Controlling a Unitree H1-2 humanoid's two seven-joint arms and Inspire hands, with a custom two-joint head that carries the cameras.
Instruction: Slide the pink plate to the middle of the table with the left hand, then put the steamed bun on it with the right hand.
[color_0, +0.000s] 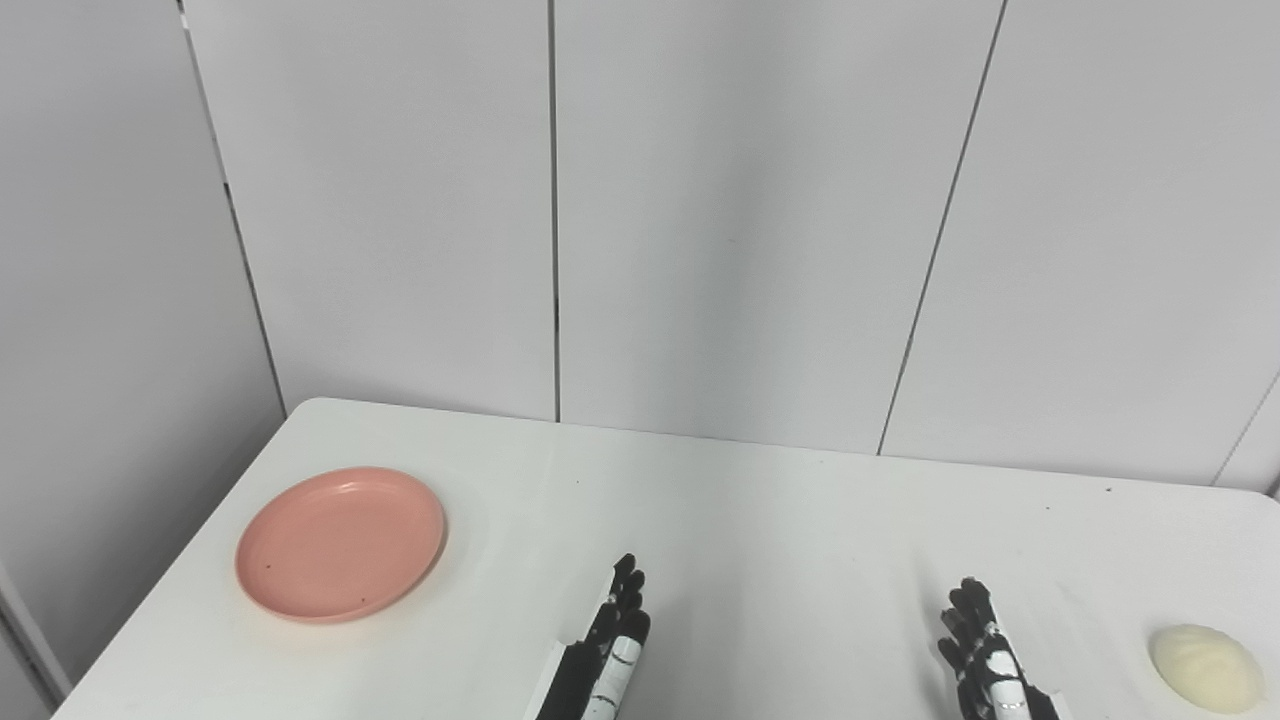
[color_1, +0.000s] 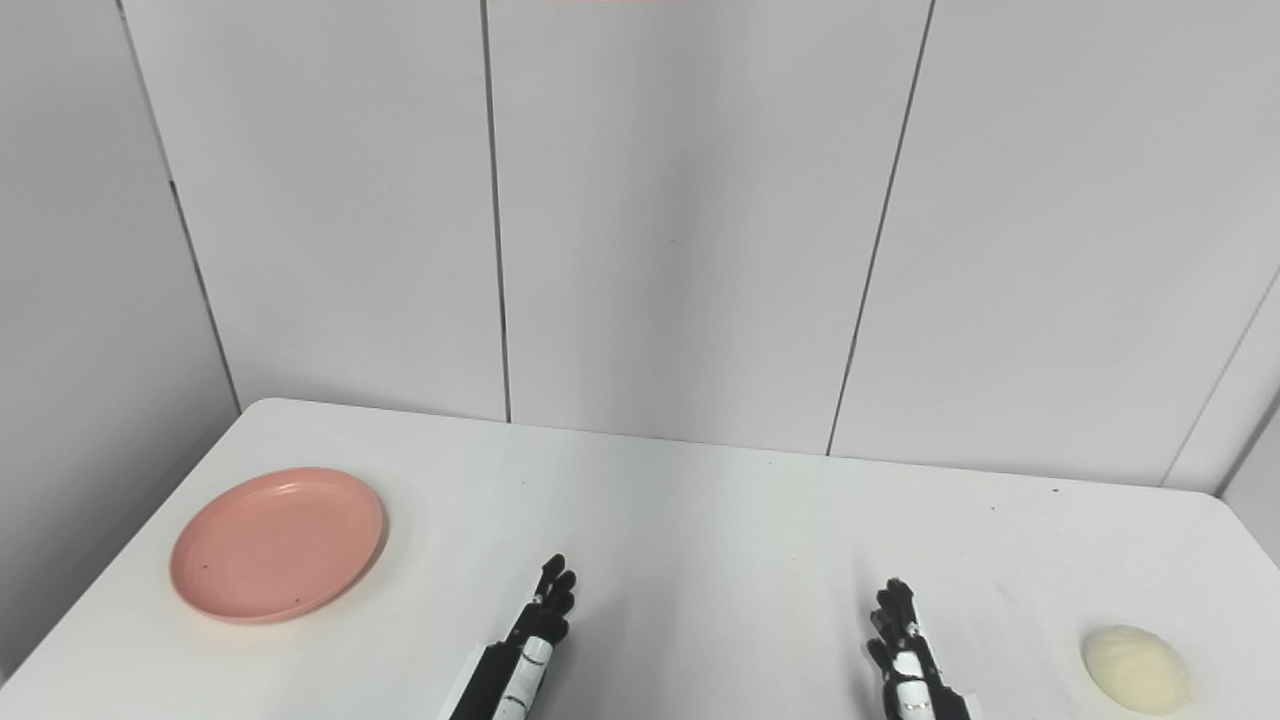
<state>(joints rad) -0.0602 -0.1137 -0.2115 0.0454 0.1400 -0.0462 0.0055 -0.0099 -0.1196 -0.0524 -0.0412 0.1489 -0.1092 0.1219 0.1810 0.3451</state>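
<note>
Your white surface (color_0: 760, 540) carried the pink plate (color_0: 340, 545) at its left side, well apart from both hands. Your left hand (color_0: 615, 640) and right hand (color_0: 985, 650) lay extended, fingers straight, holding nothing. The steamed bun (color_0: 1205, 668) sat far right, near your right hand.

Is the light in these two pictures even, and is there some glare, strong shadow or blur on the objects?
Left eye view: even, soft light; the pink plate shows a faint sheen on its rim, with only a weak shadow. Right eye view: the steamed bun is sharp with a pale shadow; the table is bright but not washed out; no motion blur on either robot hand.
</note>
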